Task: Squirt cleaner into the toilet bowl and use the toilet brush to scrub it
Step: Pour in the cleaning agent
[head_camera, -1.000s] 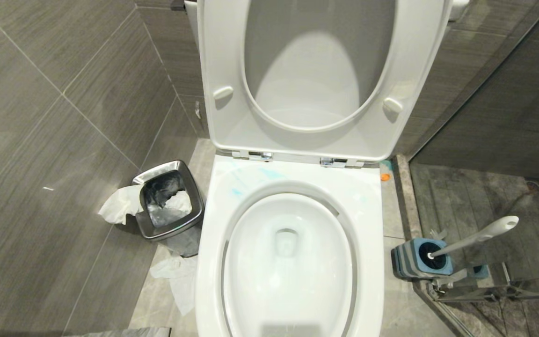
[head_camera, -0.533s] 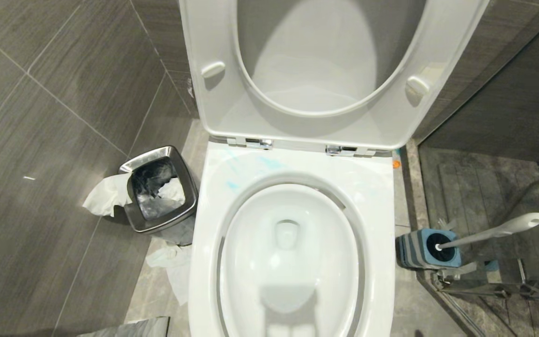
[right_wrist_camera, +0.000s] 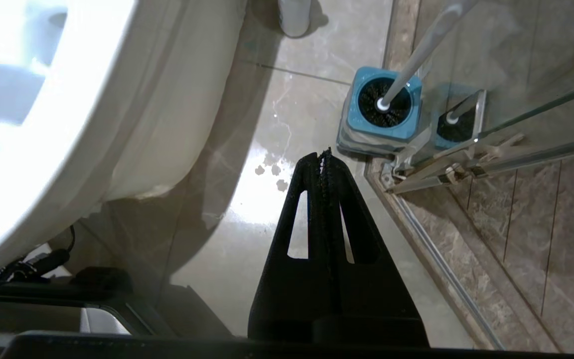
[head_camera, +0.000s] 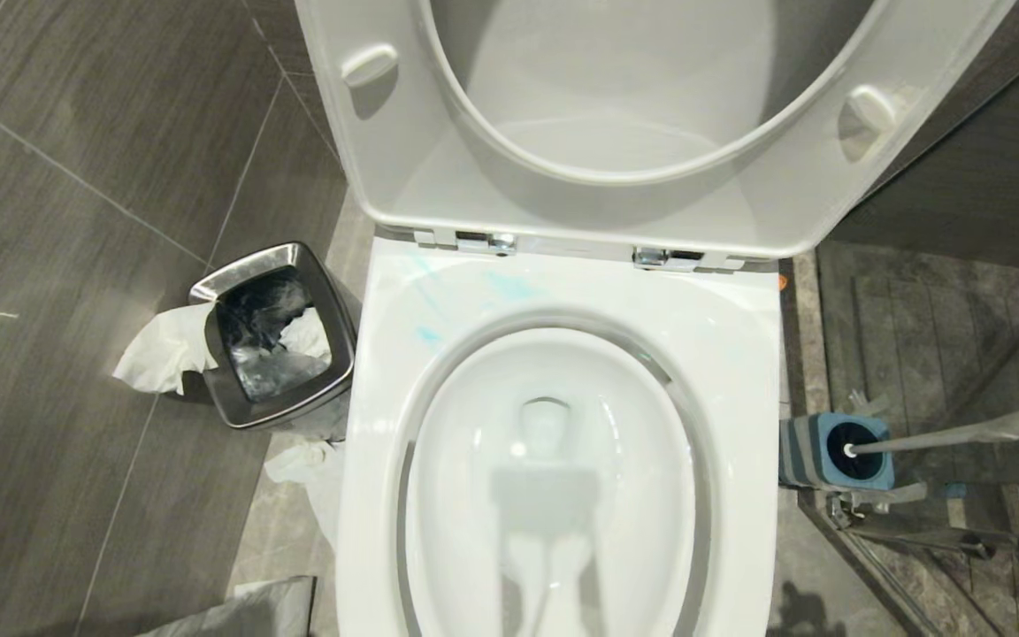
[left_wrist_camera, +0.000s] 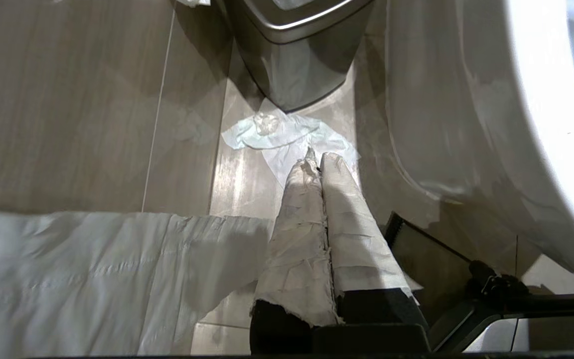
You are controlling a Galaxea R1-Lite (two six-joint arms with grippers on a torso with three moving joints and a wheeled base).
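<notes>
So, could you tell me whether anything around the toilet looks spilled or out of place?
Yes: turquoise cleaner is smeared on the toilet bowl rim, not inside, and crumpled tissue hangs over the steel waste bin, with more on the floor.

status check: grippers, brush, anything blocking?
Left gripper and right gripper jaws shut, empty, low beside toilet bowl. Toilet brush in holder, untouched. Tissue on floor; path clear.

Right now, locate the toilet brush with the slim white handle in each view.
Head view: white-handled toilet brush at far right, bristles down in its blue-and-grey striped holder.
Left wrist view: not in it.
Right wrist view: brush upper right, beyond the right claw.
Shared landmark: the holder.
</notes>
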